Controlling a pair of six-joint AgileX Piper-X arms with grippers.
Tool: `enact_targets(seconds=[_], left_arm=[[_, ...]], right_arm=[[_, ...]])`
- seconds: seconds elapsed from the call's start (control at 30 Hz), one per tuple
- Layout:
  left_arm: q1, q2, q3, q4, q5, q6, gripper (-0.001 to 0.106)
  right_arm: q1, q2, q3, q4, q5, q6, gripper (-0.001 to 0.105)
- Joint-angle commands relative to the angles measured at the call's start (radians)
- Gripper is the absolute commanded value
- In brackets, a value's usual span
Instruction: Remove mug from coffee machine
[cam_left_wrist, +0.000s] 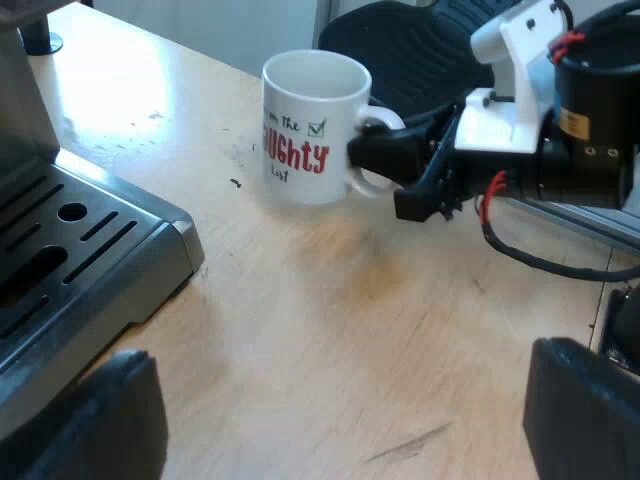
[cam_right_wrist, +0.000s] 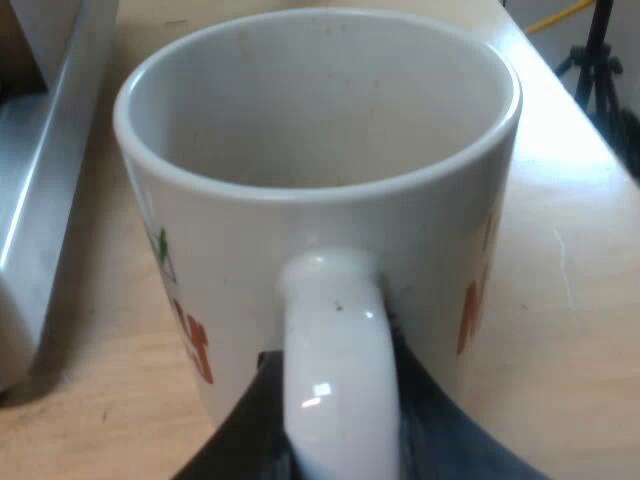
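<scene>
The counter (cam_left_wrist: 350, 330) is the broadest thing here, pale wood with a fine grain and a few dark scuffs. On it, close beside one finger of the left end effector (cam_left_wrist: 345, 365), lies the espresso machine (cam_left_wrist: 90, 260): a brushed metal drip tray with rounded corners and long slots cut through its top.

The mug (cam_left_wrist: 310, 130) is glossy white ceramic, a plain cylinder with a thick rolled rim, empty inside. It stands upright off the tray, on or just above the bare counter, well ahead of the left end effector and right at the tips of the right end effector (cam_right_wrist: 340, 400). Red and black lettering (cam_left_wrist: 297, 152) runs across its wall, with a small green tick box.

The right end effector pinches the mug's smooth looped handle (cam_right_wrist: 335, 350), one matte black finger pressed to each side. The left end effector's blunt black fingers (cam_left_wrist: 100, 420) are spread wide, with nothing between them.
</scene>
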Motion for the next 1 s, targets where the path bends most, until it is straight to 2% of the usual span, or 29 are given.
enact_targets(seconds=[0.03,0.3,0.5,0.73,1.0], left_arm=[[-0.006,-0.002,-0.002,-0.011,-0.006,-0.012,0.079],[-0.006,-0.002,-0.002,-0.011,-0.006,-0.012,0.079],[-0.006,-0.002,-0.002,-0.011,-0.006,-0.012,0.079],[-0.006,-0.002,-0.002,-0.011,-0.006,-0.012,0.079],[-0.006,-0.002,-0.002,-0.011,-0.006,-0.012,0.079]], right_arm=[[-0.047,0.088,-0.009,-0.198,-0.062,-0.065,0.0],[-0.059,0.394,-0.027,-0.506,-0.073,-0.127,0.0],[-0.059,0.613,-0.11,-0.662,-0.073,-0.135,0.0],[-0.059,0.771,-0.218,-0.696,-0.073,-0.135,0.0],[-0.059,0.854,-0.265,-0.699,-0.073,-0.135,0.0]])
